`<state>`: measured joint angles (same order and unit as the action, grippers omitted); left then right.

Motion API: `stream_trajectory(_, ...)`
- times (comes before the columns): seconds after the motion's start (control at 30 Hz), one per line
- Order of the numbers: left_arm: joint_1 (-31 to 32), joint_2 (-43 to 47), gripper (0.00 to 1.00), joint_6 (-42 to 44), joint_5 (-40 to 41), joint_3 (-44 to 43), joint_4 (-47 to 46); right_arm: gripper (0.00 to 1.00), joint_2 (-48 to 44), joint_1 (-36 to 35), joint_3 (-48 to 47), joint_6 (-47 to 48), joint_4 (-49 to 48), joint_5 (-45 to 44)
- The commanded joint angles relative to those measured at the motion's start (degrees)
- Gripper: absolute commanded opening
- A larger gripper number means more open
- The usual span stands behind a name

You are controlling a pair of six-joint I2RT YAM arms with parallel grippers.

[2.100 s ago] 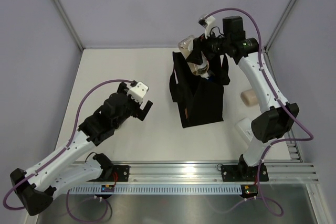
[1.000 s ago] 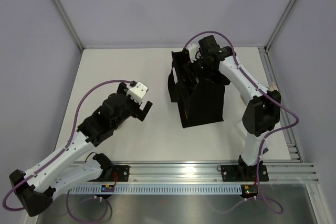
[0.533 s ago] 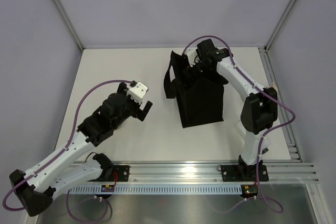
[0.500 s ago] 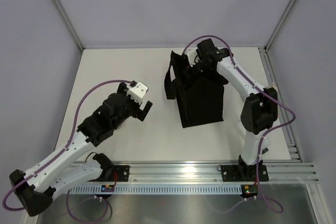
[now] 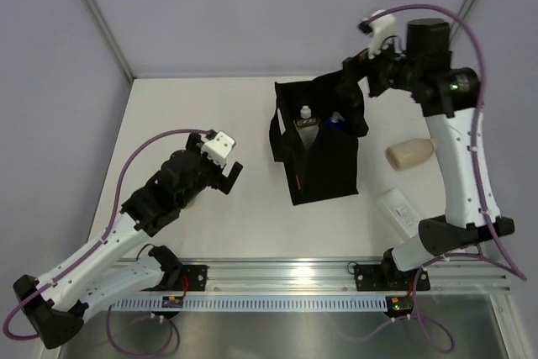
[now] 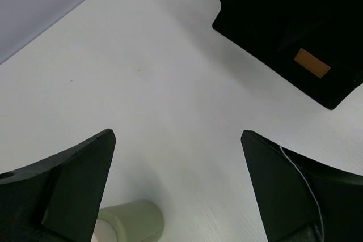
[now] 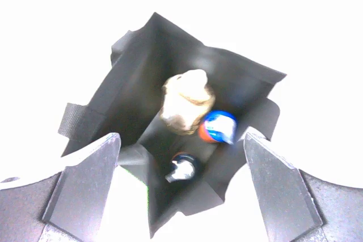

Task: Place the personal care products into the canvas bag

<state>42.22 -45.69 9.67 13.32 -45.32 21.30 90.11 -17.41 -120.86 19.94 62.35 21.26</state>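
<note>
The black canvas bag (image 5: 324, 166) stands open at the table's middle. The right wrist view looks down into the bag (image 7: 142, 77), which holds a clear bottle (image 7: 184, 100), a blue-and-orange bottle (image 7: 217, 127) and a dark-capped bottle (image 7: 182, 168). The clear bottle's white cap (image 5: 307, 113) shows from above. My right gripper (image 5: 348, 83) (image 7: 181, 196) hangs open and empty above the bag's far right corner. A beige tub (image 5: 409, 154) and a flat white bottle (image 5: 397, 208) lie right of the bag. My left gripper (image 5: 229, 176) (image 6: 178, 191) is open and empty left of the bag, over a pale cream bottle (image 6: 129, 228).
The bag's side with an orange label (image 6: 312, 62) faces the left gripper. A handle loop (image 5: 277, 136) hangs off the bag's left side. Enclosure walls (image 5: 101, 31) stand at the back and sides, and a rail (image 5: 294, 275) runs along the near edge.
My right gripper rose out of the bag and drew back to the right, open and empty. The clear bottle it carried now sits in the bag. The left arm barely moved.
</note>
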Motion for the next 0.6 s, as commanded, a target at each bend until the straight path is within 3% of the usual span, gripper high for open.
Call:
stream_trajectory(0.0,-0.2,1.2,0.99,0.2,-0.8,-0.3,-2.2,0.99,-1.7,11.8,1.2,-10.4,-0.9,2.5)
stream_trajectory(0.07,-0.2,1.3,0.99,0.1,-0.5,-0.4,-2.1,1.0,-2.5,22.3,4.6,-18.3,-2.9,4.6)
stream_trajectory(0.17,-0.2,1.5,0.99,-0.1,-0.7,-0.5,-2.1,1.0,-5.6,30.2,16.8,-26.6,-10.6,0.8)
stream_trajectory(0.3,-0.2,1.4,0.99,-0.3,-0.9,-0.8,-1.8,0.99,-10.4,30.9,36.7,-32.9,-17.2,-13.1)
stream_trajectory(0.43,-0.2,1.3,0.99,-0.5,-1.4,-1.1,-1.5,0.99,-9.7,30.9,44.0,-41.5,-18.8,-29.2)
stream_trajectory(0.57,-0.2,1.4,0.99,-0.6,-1.7,-1.1,-1.4,1.0,-5.2,33.3,45.2,-43.7,-19.9,-29.5)
